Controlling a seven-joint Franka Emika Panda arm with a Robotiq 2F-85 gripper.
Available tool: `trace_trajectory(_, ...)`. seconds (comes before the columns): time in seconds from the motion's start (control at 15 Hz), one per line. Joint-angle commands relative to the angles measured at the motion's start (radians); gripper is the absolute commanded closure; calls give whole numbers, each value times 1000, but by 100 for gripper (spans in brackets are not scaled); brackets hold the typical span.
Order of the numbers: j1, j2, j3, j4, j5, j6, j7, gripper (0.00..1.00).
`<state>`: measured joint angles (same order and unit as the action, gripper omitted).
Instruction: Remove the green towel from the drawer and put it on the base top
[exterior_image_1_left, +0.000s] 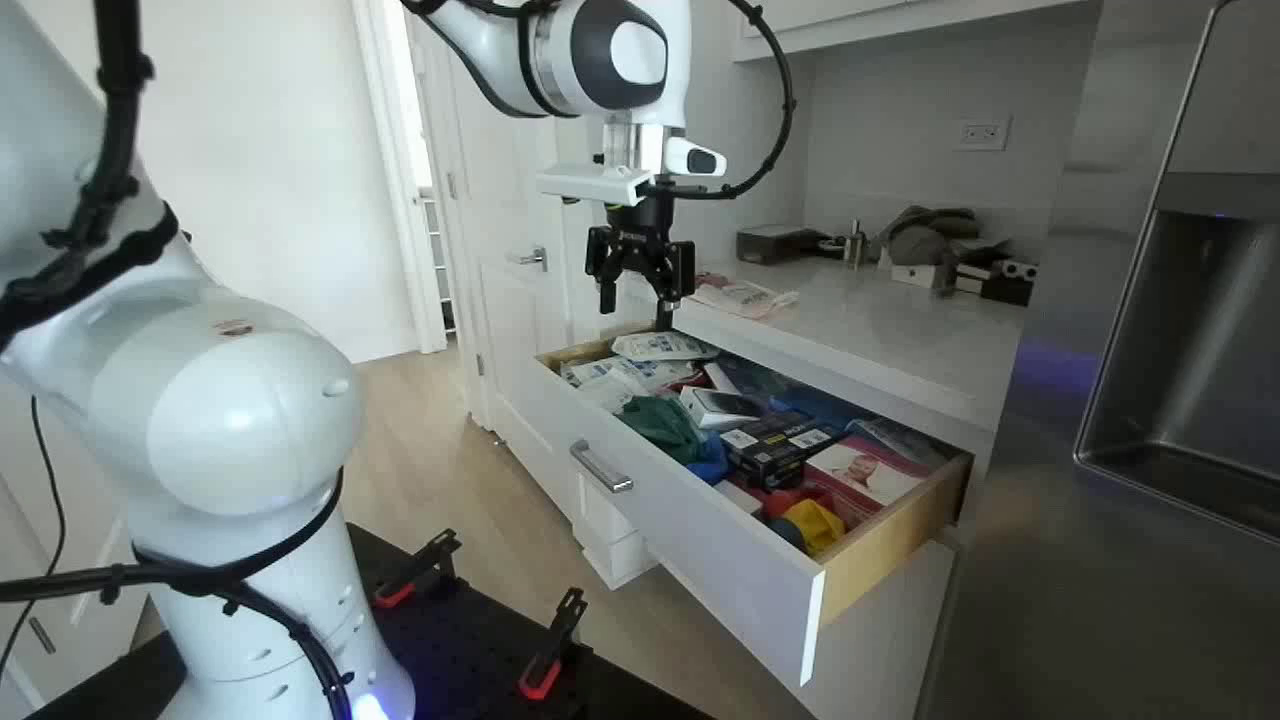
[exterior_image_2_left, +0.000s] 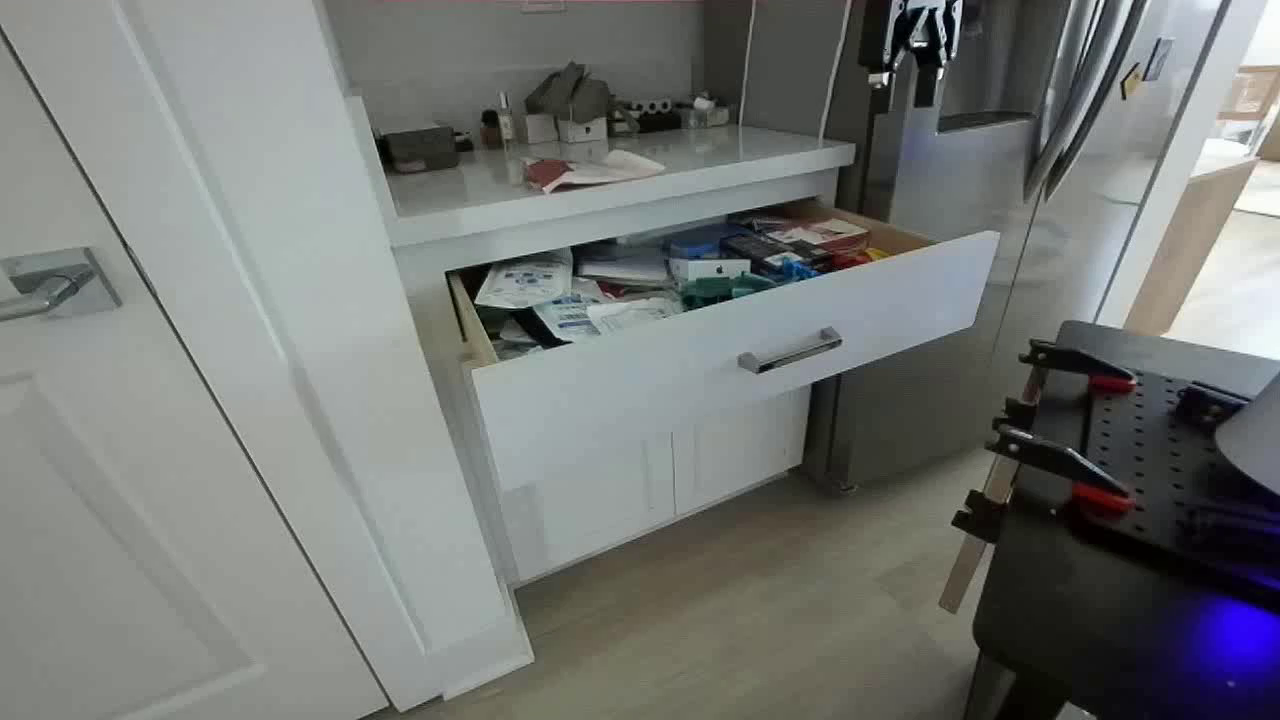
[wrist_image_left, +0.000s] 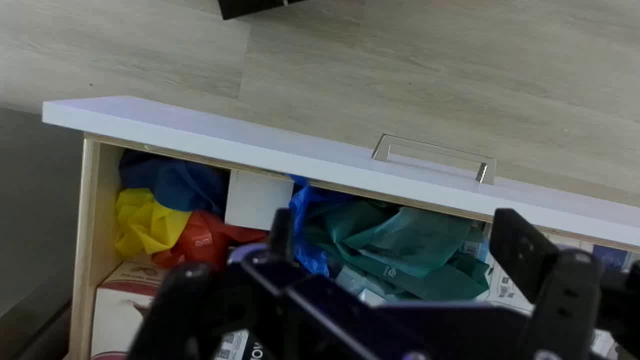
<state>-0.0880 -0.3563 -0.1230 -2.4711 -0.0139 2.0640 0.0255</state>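
Note:
The green towel (exterior_image_1_left: 662, 428) lies crumpled in the open white drawer (exterior_image_1_left: 700, 540), against the inside of its front panel. It also shows in an exterior view (exterior_image_2_left: 725, 290) and in the wrist view (wrist_image_left: 425, 250). My gripper (exterior_image_1_left: 636, 310) is open and empty above the drawer. It also shows in an exterior view (exterior_image_2_left: 905, 95). In the wrist view, the gripper fingers (wrist_image_left: 394, 220) stand wide apart on either side of the towel, above it and apart from it. The white base top (exterior_image_1_left: 880, 315) is the counter above the drawer; it also shows in an exterior view (exterior_image_2_left: 720, 165).
The drawer is full of packets, boxes and coloured bags, with a blue bag (wrist_image_left: 305, 230) beside the towel. A red and white packet (exterior_image_2_left: 590, 170) lies on the counter's front part. Boxes and a grey bundle (exterior_image_1_left: 925, 240) stand behind. A steel fridge (exterior_image_1_left: 1120, 580) borders the drawer.

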Motion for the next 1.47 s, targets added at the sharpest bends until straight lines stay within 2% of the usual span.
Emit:
trace_trajectory(0.0, -9, 1, 9, 1, 4, -2, -3, 0)
trace_trajectory(0.6, -9, 1, 9, 2, 3, -2, -3, 0)
trace_trajectory(0.8, -1, 42, 17, 29, 19, 46, 17, 0)
trace_trajectory(1.07, 11, 144, 32, 122, 19, 97, 27, 0)
trace_trajectory(1.4, 5, 347, 37, 314, 13, 128, 78, 0)
